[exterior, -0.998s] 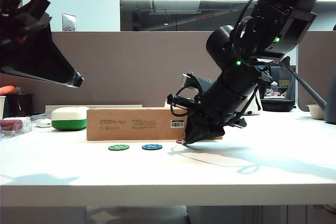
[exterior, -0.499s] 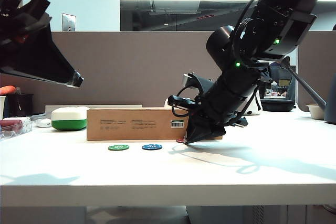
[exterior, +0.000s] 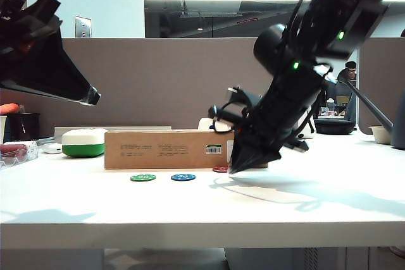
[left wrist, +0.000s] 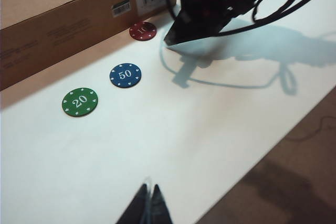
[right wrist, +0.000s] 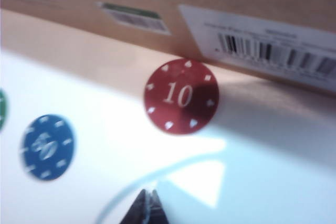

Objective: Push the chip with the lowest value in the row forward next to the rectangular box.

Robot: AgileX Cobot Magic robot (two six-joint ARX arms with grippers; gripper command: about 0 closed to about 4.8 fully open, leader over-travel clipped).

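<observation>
Red 10 chip [right wrist: 181, 96] lies just beside the cardboard box [left wrist: 63, 9], ahead of the green 20 chip [left wrist: 80, 102] and blue 50 chip [left wrist: 125, 75]. Right gripper [right wrist: 147, 204], fingers together, sits just behind it, nearer than the left gripper [left wrist: 148, 206], also closed, well back.

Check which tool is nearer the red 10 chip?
Right. The right tool sits low just beside the red 10 chip; the left tool hangs high, far off to the left.
</observation>
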